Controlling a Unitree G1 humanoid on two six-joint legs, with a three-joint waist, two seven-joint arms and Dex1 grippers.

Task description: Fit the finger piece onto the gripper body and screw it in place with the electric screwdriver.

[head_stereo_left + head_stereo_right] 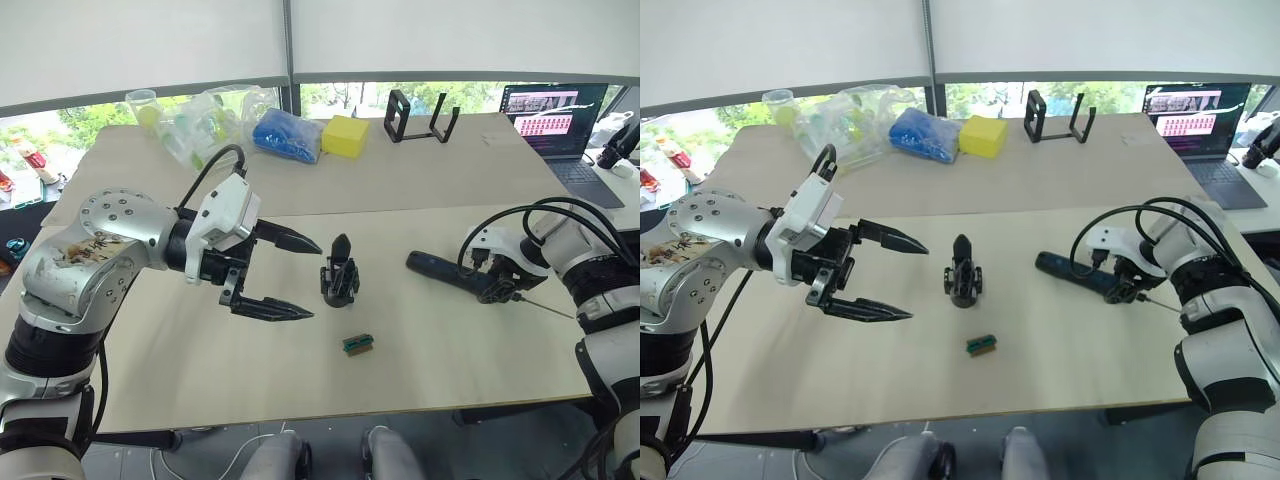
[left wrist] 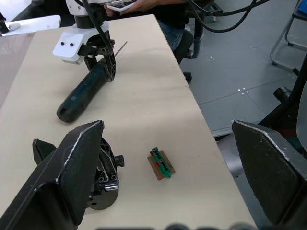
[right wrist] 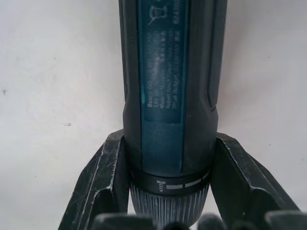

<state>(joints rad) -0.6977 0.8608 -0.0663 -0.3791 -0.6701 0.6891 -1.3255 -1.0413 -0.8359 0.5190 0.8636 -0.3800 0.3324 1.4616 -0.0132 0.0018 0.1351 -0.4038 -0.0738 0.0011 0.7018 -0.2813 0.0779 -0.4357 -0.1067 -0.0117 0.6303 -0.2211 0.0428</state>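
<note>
My right end effector (image 1: 1127,283) grips the electric screwdriver (image 1: 455,273) at its collar end, the two black fingers pressed against either side of the barrel just behind the ribbed ring, as the right wrist view shows. The tool lies on the worktop (image 1: 430,190) toward its right edge, rounded end pointing to the middle, thin metal bit (image 1: 545,307) reaching out toward the right edge. My left end effector (image 1: 290,276) hangs wide open with nothing in it, fingers pointing at the gripper body (image 1: 339,275), which stands upright near the middle of the worktop, one pointed finger up. A small green-and-brown block (image 1: 357,343) lies nearer the front edge, apart from the body. I cannot pick out a loose finger piece anywhere on the worktop; whether it already sits on the body I cannot tell.

The step in hand, as I judge it, is lifting the screwdriver and steadying the body for driving. To do it well I should keep the grip close to the collar so the bit does not wobble, raise the tool level before swinging it, and keep the cable (image 1: 560,215) of my right arm off the bit. My left fingers should close low on the body's round base, not on the upright finger, so the screw hole stays open. Knocking the body over on approach is the main risk.
</note>
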